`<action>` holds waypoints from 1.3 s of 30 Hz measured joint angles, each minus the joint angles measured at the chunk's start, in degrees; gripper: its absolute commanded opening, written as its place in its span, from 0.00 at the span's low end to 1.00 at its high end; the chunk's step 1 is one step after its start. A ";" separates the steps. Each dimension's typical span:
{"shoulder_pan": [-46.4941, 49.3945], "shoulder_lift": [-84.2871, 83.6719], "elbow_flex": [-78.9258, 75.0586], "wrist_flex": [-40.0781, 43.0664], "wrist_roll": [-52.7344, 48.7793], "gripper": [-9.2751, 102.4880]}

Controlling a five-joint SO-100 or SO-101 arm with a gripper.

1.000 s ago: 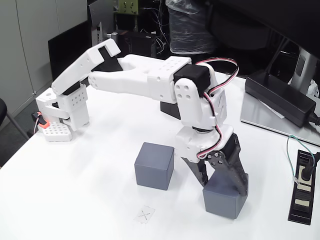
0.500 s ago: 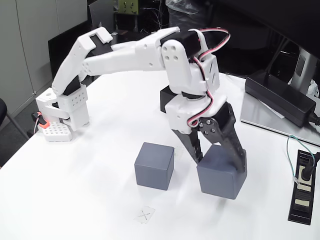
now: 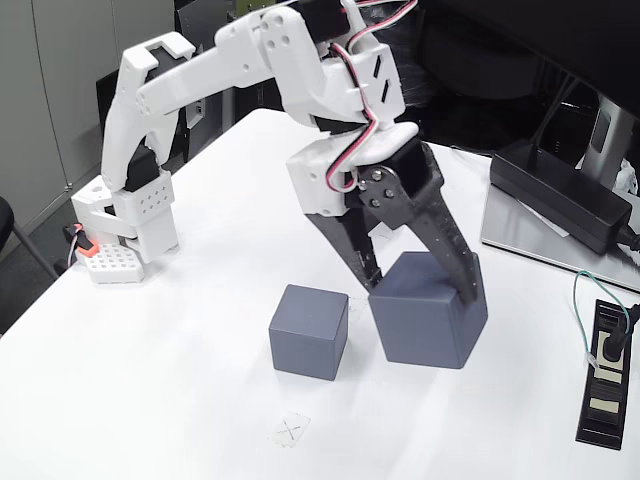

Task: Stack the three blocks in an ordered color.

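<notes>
A slate-grey block (image 3: pixel 425 315) sits right of centre in the fixed view, clamped between the two dark fingers of the hand (image 3: pixel 425 285), which come down on it from above; it looks raised and slightly tilted, though whether its underside touches the worktop (image 3: pixel 150 380) I cannot tell; just to its left, apart by a narrow gap, a second slate-grey block (image 3: pixel 308 330) rests flat on the white surface; a small pencilled cross (image 3: pixel 289 430) lies below that one; the white arm arches up to the upper left, its top cut off by the frame edge; a black power adapter (image 3: pixel 565 195) lies at the right.
</notes>
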 measured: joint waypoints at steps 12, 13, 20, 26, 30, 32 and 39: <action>-0.18 18.98 22.24 0.00 -6.15 0.20; -0.18 19.51 23.91 0.00 -6.77 0.20; -0.70 20.48 34.89 0.00 -11.69 0.20; -3.60 20.65 37.18 0.00 -12.74 0.20; -3.16 20.83 37.27 0.00 -12.74 0.20; -3.87 20.92 38.14 0.00 -12.74 0.20; -3.34 29.62 42.89 0.00 -12.74 0.20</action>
